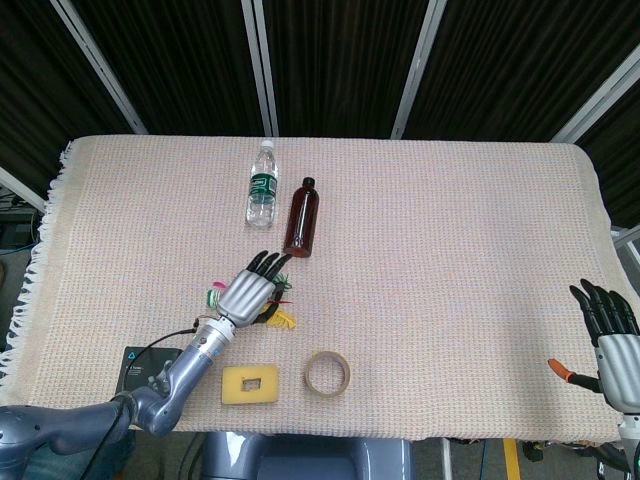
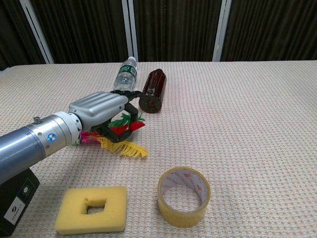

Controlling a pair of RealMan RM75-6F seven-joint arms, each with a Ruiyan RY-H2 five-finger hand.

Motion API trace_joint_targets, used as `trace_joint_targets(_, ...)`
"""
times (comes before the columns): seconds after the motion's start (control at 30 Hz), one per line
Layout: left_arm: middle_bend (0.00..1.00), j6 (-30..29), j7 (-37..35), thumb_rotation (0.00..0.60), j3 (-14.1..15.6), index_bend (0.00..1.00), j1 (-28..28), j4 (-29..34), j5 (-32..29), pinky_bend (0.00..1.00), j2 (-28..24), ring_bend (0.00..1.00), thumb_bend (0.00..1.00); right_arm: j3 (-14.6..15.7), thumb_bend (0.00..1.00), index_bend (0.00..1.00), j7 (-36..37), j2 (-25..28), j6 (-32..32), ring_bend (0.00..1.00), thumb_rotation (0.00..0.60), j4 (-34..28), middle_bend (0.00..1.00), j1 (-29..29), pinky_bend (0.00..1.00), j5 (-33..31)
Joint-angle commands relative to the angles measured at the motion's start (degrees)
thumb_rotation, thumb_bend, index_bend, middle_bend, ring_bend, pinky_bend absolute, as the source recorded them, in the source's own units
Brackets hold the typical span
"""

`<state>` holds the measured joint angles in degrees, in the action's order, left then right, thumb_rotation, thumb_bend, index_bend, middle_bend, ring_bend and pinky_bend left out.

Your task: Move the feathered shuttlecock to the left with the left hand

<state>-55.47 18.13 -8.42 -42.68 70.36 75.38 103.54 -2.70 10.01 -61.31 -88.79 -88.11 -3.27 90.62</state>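
Shuttlecock (image 1: pixel 278 306) feathers peek out from under the left robot hand (image 1: pixel 247 293) in the head view, on the table (image 1: pixel 450 250) below a clear water bottle (image 1: pixel 261 184) and a brown bottle (image 1: pixel 303 216). The right robot hand (image 1: pixel 607 322) sits at the table's right edge, fingers spread and holding nothing. In the chest view, the left robot hand (image 2: pixel 101 108) curls its fingers around the shuttlecock (image 2: pixel 121 140), beside a tape roll (image 2: pixel 184 196) and a yellow sponge (image 2: pixel 91 209).

Shuttlecock (image 2: pixel 124 136) feathers — red, green, yellow, pink; amber bottle (image 2: pixel 152 97); yellow sponge (image 2: pixel 91 208)
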Motion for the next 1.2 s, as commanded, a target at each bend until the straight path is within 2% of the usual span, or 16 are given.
trace_joint_targets(0.03,0.0,-2.22,0.79,0.6,0.59,0.67,0.58,-0.45,1.42,0.0,-0.22,0.0,0.55,-0.07,0.05,0.0,0.29,0.14,-0.13,0.0,0.6,-0.05,0.0,0.07,0.0,-0.12)
trace_joint_targets(0.23,0.0,-6.8,0.17,0.6,1.4,0.7,2.92,4.1,3.52,0.0,-3.93,0.0,0.54,-0.15,0.05,0.0,0.12,0.13,-0.73,0.0,0.6,-0.11,0.0,0.35,0.0,-0.07)
trace_joint_targets(0.5,0.0,-20.67,-0.55,0.6,6.69,0.69,11.46,15.53,11.36,0.0,-16.3,0.0,0.53,0.11,0.05,0.0,-1.33,-0.22,-0.5,0.0,0.6,-0.34,0.0,0.33,0.0,0.24)
trace_joint_targets(0.67,0.0,-28.36,-3.68,0.6,10.13,0.67,17.13,18.44,15.46,0.0,-23.01,0.0,0.52,0.51,0.05,0.0,-2.75,-0.51,-0.34,0.0,0.6,-0.96,0.0,0.32,0.0,0.83)
trace_joint_targets(0.8,0.0,-32.11,-5.86,0.6,12.99,0.66,21.17,17.24,17.52,0.0,-25.98,0.0,0.51,0.82,0.06,0.0,-4.11,-0.84,-0.14,0.0,0.6,-1.6,0.0,0.15,0.0,1.5)
trace_joint_targets(0.93,0.0,-33.2,-8.54,0.6,14.99,0.64,24.22,14.17,17.83,0.0,-26.79,0.0,0.5,1.22,0.06,0.0,-3.49,-0.43,-0.07,0.0,0.6,-2.49,0.0,0.11,0.0,2.17)
trace_joint_targets(1.2,0.0,-32.1,-13.79,0.6,16.59,0.6,27.05,8.18,18.29,0.0,-26.43,0.0,0.47,0.82,0.06,0.0,-4.25,-0.22,-2.23,0.0,0.6,-3.44,0.0,1.02,0.0,2.24)
